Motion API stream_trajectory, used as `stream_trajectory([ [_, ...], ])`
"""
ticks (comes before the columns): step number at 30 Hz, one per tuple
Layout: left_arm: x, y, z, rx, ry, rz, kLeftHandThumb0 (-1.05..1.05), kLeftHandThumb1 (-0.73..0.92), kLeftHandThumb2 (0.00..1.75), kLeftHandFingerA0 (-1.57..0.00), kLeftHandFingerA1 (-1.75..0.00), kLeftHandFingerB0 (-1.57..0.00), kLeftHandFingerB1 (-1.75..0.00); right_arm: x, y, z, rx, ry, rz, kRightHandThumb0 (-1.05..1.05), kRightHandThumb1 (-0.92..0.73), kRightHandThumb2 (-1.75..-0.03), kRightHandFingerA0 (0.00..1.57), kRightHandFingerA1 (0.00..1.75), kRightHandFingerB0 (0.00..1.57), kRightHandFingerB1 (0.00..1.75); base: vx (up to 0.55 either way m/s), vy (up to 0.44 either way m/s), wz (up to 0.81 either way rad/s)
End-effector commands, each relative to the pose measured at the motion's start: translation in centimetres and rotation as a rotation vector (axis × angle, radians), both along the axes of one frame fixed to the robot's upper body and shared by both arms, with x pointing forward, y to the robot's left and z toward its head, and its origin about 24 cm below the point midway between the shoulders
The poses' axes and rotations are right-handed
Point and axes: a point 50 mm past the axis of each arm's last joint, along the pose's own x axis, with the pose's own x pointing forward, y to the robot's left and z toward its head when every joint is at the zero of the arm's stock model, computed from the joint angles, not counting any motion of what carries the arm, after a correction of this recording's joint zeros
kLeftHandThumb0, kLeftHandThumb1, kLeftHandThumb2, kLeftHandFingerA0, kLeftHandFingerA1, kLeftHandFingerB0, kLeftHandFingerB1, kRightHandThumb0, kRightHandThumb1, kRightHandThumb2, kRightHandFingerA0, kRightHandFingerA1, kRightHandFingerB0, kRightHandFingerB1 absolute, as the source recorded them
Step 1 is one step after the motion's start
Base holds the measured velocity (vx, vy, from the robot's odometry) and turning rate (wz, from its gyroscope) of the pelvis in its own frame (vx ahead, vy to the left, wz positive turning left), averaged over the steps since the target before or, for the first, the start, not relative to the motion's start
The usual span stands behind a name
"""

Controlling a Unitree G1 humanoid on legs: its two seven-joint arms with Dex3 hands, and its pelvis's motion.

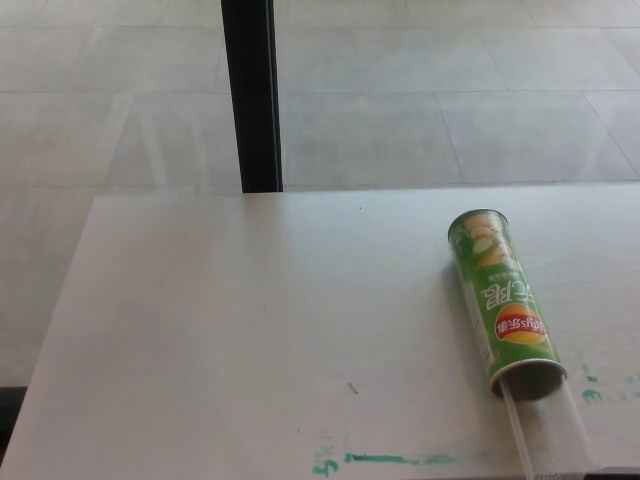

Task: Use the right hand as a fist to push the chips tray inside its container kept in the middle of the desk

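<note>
Neither hand shows in the head view, so nothing can be said of their fingers or grasp, and places cannot be given from a hand; they are given from the desk instead.

At the left, a black post stands on the pale tiled floor just behind the desk's far edge. The white desk fills the lower part of the view. Near its front edge lie a green smear and, a little further back, a tiny brown speck.

Toward the right lies the green can on its side, closed end away, open mouth toward the front edge. From that mouth a clear tray sticks out, reaching the bottom of the view. More small green marks dot the desk just right of the mouth.
</note>
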Motion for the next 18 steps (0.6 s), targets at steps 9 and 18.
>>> stream_trajectory([
  [9,0.4,0.7,0.9,0.030,-0.026,-0.007,-0.64,0.76,0.63,-0.50,-0.57,-0.38,-0.41,2.9,-1.0,-6.1,-0.758,0.050,0.029,-0.64,-0.81,-0.64,0.78,0.83,0.60,0.46,0.00,0.000,0.00],
  [18,0.6,0.9,1.2,0.036,-0.027,-0.031,-0.64,0.78,0.63,-0.47,-0.54,-0.36,-0.41,3.4,-1.6,-7.8,-0.809,0.070,0.015,-0.64,-0.79,-0.63,0.78,0.89,0.64,0.48,0.00,0.000,0.00],
])
